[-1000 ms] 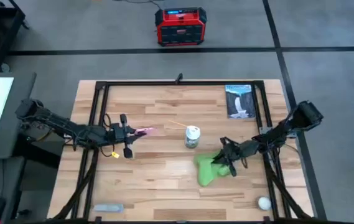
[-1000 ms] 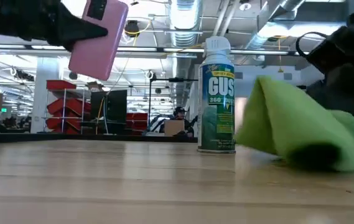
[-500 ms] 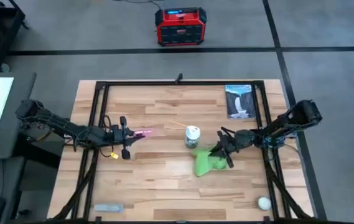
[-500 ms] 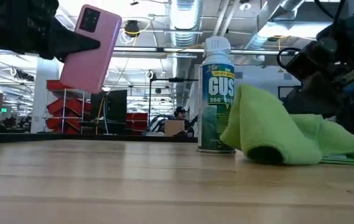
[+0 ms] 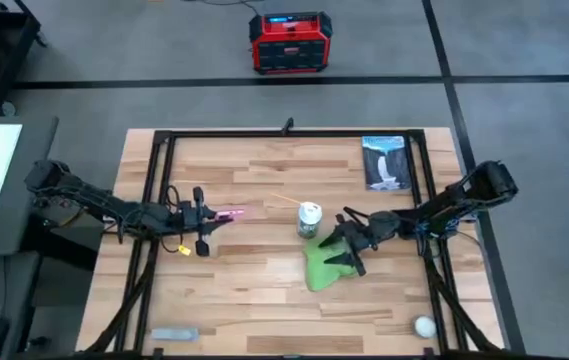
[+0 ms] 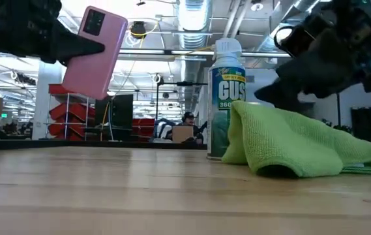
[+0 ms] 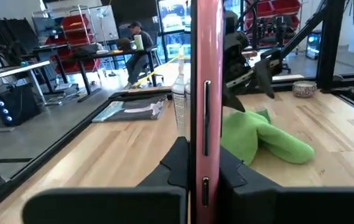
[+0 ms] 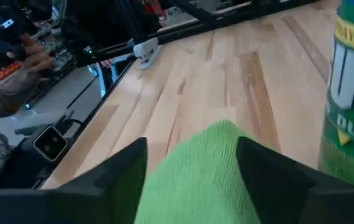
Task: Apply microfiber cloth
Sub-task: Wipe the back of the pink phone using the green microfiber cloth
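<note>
The spray can [image 6: 227, 98] standing on the counter [image 6: 107, 189] carries large white letters "GUS" on its green label, cut off by the cloth, with "360°" just beneath; the smaller print is unreadable.

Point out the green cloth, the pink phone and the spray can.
microfiber cloth [image 5: 321, 268]: high view, middle of the bunched fabric.
pink phone [image 6: 94, 52]: low view, centre of its back.
spray can [image 6: 227, 91]: low view, on the printed label.
</note>
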Robot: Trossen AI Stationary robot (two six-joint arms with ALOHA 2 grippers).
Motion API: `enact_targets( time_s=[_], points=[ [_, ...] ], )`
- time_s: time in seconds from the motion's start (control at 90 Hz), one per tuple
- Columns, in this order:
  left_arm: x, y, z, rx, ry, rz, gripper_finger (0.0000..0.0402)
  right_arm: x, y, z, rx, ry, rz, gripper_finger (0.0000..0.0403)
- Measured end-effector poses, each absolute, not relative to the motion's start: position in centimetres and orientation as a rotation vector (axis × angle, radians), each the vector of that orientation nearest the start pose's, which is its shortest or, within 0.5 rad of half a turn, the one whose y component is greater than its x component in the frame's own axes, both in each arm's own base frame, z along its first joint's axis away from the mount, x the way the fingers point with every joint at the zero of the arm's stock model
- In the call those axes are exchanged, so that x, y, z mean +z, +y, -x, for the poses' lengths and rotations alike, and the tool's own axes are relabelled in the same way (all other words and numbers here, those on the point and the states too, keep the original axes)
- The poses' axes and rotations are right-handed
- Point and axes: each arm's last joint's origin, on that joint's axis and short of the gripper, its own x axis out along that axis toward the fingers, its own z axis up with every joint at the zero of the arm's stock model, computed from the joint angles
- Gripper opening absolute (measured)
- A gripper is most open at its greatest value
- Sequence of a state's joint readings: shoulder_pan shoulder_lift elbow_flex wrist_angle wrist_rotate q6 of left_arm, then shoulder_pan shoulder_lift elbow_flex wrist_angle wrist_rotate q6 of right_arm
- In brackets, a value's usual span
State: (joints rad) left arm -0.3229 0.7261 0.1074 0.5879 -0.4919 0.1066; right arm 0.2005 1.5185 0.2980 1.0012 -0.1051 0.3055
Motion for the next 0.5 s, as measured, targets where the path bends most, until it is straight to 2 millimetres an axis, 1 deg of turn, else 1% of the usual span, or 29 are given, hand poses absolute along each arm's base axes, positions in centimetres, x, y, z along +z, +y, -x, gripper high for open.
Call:
enact_targets(
  time_s=[0.256, 0.5],
  points=[
    [18.2, -3.5, -14.7, 0.163, 0.043, -0.122, 0.0000, 14.8, 5.3, -24.6, 0.275, 0.222, -0.294, 0.0259],
    [18.6, -3.8, -14.9, 0.075, -0.011, -0.127, 0.0000, 16.5, 5.8, -26.0, 0.294, 0.153, -0.297, 0.0259]
  ],
)
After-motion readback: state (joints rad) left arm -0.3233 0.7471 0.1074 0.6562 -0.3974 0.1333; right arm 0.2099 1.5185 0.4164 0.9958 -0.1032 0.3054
